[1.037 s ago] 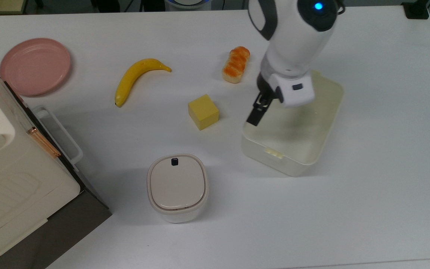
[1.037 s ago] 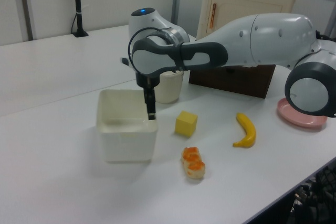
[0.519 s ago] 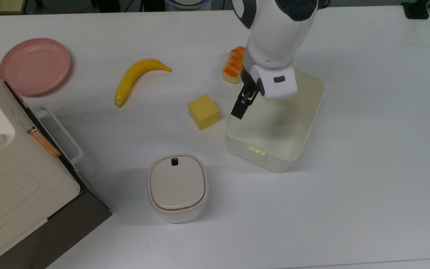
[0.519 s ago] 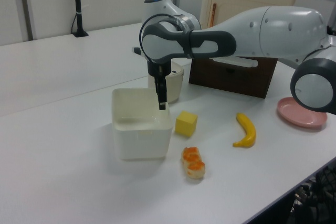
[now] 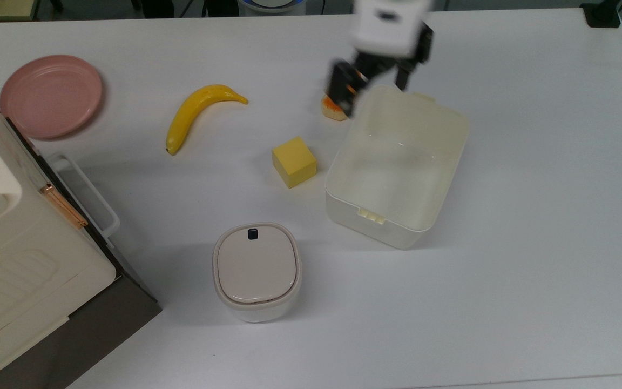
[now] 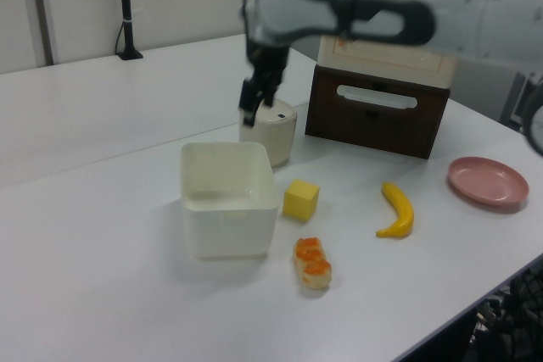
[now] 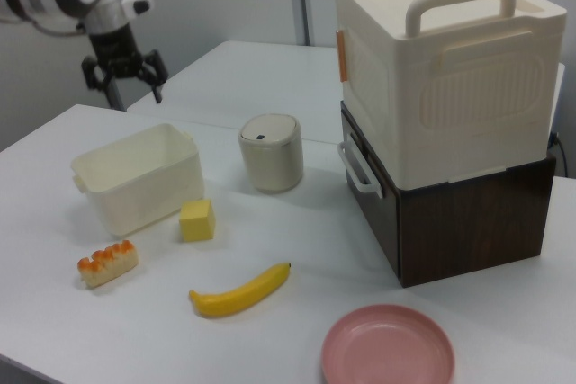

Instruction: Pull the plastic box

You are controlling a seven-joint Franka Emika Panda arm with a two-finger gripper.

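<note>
The plastic box (image 5: 382,227) is a pale cream open tub standing on the white table, right of centre in the top view; it also shows in the left view (image 6: 227,225) and the right view (image 7: 135,197). Nothing lies inside it. My gripper (image 5: 374,82) hangs open in the air, raised well above the table near the box's far end in the top view, and touches nothing. The right view has the gripper (image 7: 135,85) high above the box, behind it. In the left view the gripper (image 6: 252,101) hangs in front of the small bin.
A yellow cube (image 5: 293,161) sits just left of the box in the top view, with a bread roll (image 5: 333,112) partly behind the gripper. A banana (image 5: 197,111), a pink plate (image 5: 51,95), a lidded white bin (image 5: 257,270) and a big cream appliance (image 5: 14,259) lie further left.
The box slid toward the top view's left with the gripper at its wall. The gripper has since risen clear of the box.
</note>
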